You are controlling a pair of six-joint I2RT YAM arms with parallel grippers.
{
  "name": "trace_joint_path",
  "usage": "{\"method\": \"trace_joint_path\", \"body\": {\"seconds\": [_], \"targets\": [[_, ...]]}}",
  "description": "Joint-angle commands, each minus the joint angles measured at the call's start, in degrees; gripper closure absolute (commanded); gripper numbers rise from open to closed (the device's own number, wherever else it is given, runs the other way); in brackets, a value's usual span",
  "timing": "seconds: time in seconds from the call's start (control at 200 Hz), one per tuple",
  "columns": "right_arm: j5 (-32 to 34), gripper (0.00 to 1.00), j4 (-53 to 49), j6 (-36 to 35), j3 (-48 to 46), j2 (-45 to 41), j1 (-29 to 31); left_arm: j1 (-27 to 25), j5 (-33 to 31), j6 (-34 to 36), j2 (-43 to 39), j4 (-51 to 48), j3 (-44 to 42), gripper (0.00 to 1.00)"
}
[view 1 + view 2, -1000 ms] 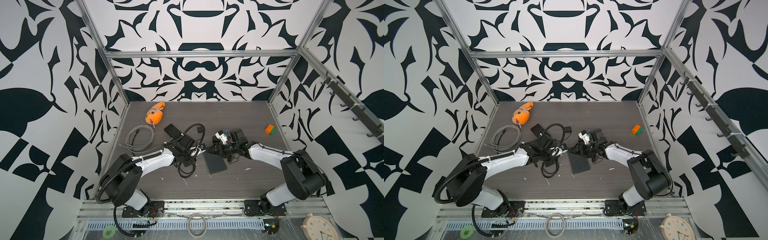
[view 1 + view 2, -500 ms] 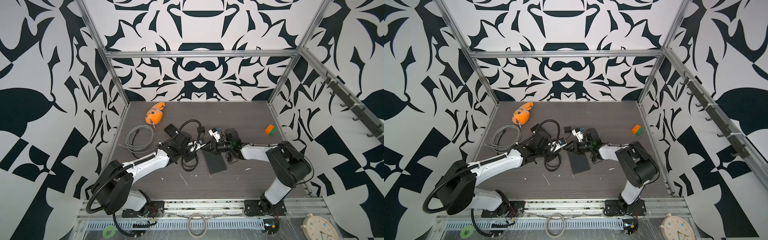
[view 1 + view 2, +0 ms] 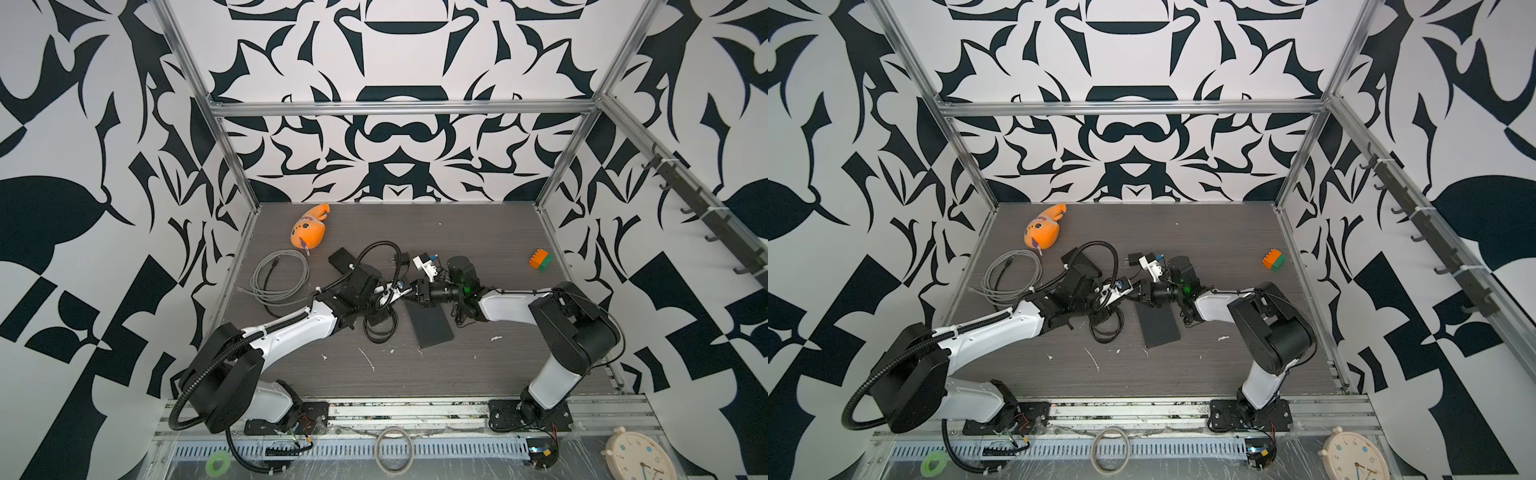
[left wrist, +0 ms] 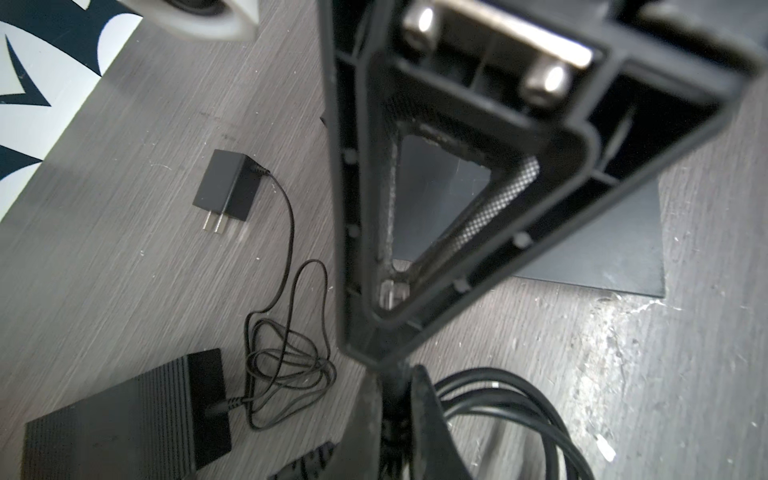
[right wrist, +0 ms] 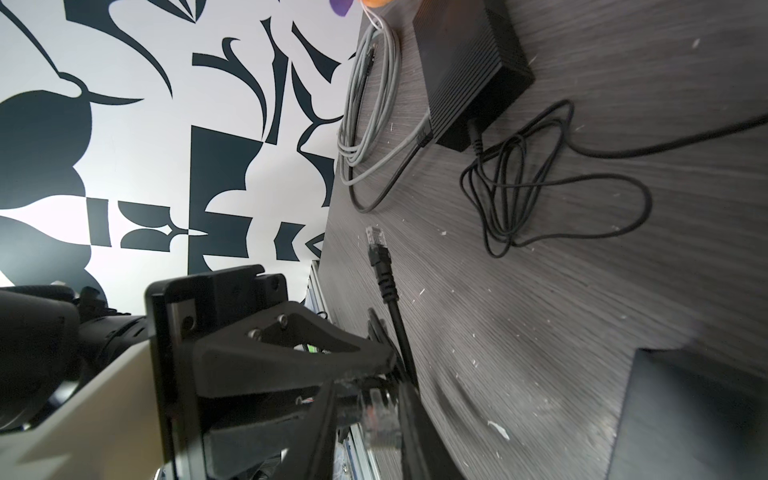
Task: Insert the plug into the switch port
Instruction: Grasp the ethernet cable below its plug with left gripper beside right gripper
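right wrist view: a clear plastic plug (image 5: 379,419) hangs between the dark fingers (image 5: 322,419) of the right gripper (image 5: 370,415), set narrow on either side of it; whether they press it cannot be told.
left gripper (image 4: 390,291): fingers (image 4: 490,208) pinched together on the dark cable behind the plug's clear end, as the left wrist view shows.
plug's place: mid-desk in both top views, where the two arms' tips meet, apart from the ribbed black switch box (image 3: 343,259).
switch box: flat on the dark wood-grain desk (image 3: 478,374), just behind the left arm's wrist, a thin black lead (image 5: 540,187) plugged in.
nearby: a flat black mat (image 3: 430,328) just beside the grippers; a coiled grey cable (image 3: 282,278) to the left.
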Motion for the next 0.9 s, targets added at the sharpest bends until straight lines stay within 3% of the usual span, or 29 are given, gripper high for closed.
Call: {"method": "trace_joint_path", "body": {"seconds": [0.0,0.13,0.2,0.45,0.535,0.625,0.78,0.895], "targets": [[-2.0,0.7,2.9,0.8,-0.8,-0.5,0.5,0.4,0.3,0.0,-1.3,1.7,-0.5,0.98],[-2.3,0.79,2.7,0.8,-0.4,-0.4,0.7,0.4,0.5,-0.3,-1.9,1.9,-0.7,0.98],[-1.9,0.93,2.7,0.8,-0.4,-0.4,0.8,0.4,0.7,-0.5,-2.1,1.9,-0.7,0.98],[-3.5,0.93,5.0,-1.5,-1.1,-1.8,0.9,0.7,0.9,-0.8,-3.0,1.3,-1.0,0.88],[-4.7,0.93,4.8,-4.5,-1.0,-2.8,0.9,1.4,3.1,-1.8,-3.5,0.6,-0.8,0.74],[-6.1,0.93,-1.1,-13.7,-0.5,-5.1,0.6,4.1,8.9,-3.7,-4.2,-2.8,0.7,0.58],[-2.8,0.95,-25.8,-41.8,4.7,-10.5,0.5,10.4,24.2,-3.4,-3.9,-8.4,2.9,0.49],[-0.2,1.0,-31.8,-51.7,7.1,-11.8,-0.3,13.2,33.8,-3.3,-1.7,-13.1,6.8,0.46]]}}
